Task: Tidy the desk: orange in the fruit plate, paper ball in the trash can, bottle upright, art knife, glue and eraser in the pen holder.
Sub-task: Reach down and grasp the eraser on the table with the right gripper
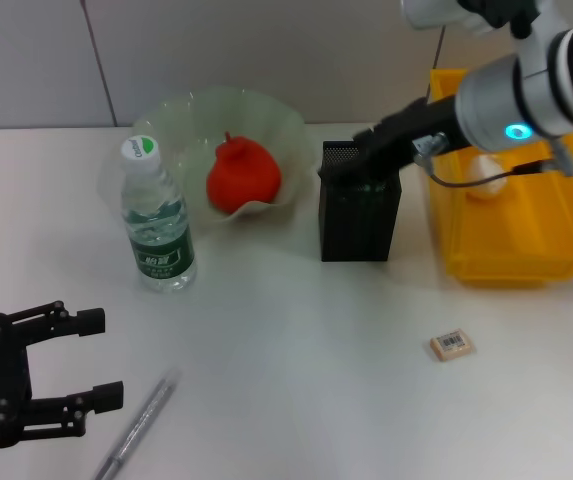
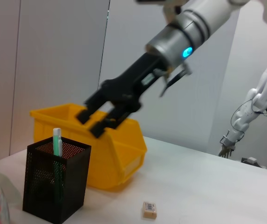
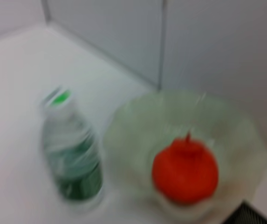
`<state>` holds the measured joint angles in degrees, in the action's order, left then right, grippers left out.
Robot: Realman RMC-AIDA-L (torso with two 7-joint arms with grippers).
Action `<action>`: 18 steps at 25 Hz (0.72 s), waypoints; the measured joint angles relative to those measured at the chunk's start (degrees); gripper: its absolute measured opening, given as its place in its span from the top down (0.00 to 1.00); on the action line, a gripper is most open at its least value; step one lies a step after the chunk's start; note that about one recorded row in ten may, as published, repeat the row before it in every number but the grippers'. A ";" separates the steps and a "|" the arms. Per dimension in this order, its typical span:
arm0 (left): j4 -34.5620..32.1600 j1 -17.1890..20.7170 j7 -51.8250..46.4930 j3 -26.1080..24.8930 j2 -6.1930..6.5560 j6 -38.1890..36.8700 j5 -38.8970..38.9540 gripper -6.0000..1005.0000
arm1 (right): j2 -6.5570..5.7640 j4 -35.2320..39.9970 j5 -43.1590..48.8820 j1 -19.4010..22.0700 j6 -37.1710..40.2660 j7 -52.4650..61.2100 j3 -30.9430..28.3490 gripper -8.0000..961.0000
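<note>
Eraser point(image 1: 452, 345) lies flat on desk, well right of my left gripper point(image 1: 94, 360), fingers spread, empty. Small, light, prob. grippy; I'd pinch its long sides. Right gripper point(image 2: 95, 122) hovers over holder point(image 1: 358, 215), fingers slightly apart, nothing held.

Bottle point(image 1: 157, 228) label and eraser point(image 1: 452, 345) barcode are unreadable.

Orange point(image 1: 243, 176) in plate point(image 1: 181, 125); bottle point(image 1: 156, 217) upright; eraser point(image 1: 452, 346) on desk.

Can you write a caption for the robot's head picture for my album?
Right gripper hovers over the pen holder; eraser waits on the desk.
</note>
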<state>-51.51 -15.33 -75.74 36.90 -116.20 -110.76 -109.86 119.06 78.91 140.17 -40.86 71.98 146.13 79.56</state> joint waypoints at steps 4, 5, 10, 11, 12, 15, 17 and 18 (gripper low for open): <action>-0.12 0.07 -0.03 -0.05 -0.07 -0.46 0.03 0.20 | 0.02 6.54 9.24 -2.41 16.21 6.91 0.29 0.41; -0.15 0.09 -0.03 -0.05 -0.10 -0.69 0.04 0.20 | 0.08 6.88 10.53 -3.16 19.25 7.68 0.46 0.39; -0.27 0.11 -0.03 -0.08 -0.11 -1.06 0.05 0.20 | 0.15 1.41 12.12 -5.43 25.60 8.66 1.56 0.32; -0.27 0.12 -0.03 -0.08 -0.10 -1.19 0.06 0.20 | 0.16 -0.57 12.19 -5.63 25.61 8.88 2.26 0.32; -0.22 0.12 -0.03 -0.08 -0.10 -1.26 0.07 0.20 | 0.17 -1.80 12.25 -5.75 25.57 9.07 2.79 0.32; -0.15 0.12 -0.03 -0.07 -0.11 -1.29 0.08 0.20 | 0.29 -5.13 12.33 -6.32 25.36 9.60 3.75 0.32; -0.14 0.07 -0.02 -0.07 -0.11 -1.30 0.10 0.20 | 0.30 -6.82 12.61 -6.95 25.57 10.03 3.96 0.32; -0.10 0.07 0.03 -0.08 -0.11 -1.29 0.09 0.21 | 0.27 -8.54 14.01 -7.67 25.75 10.75 4.19 0.32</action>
<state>-51.61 -15.26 -75.71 36.82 -116.32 -112.05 -109.77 119.34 70.37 154.18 -48.53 97.73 156.89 83.75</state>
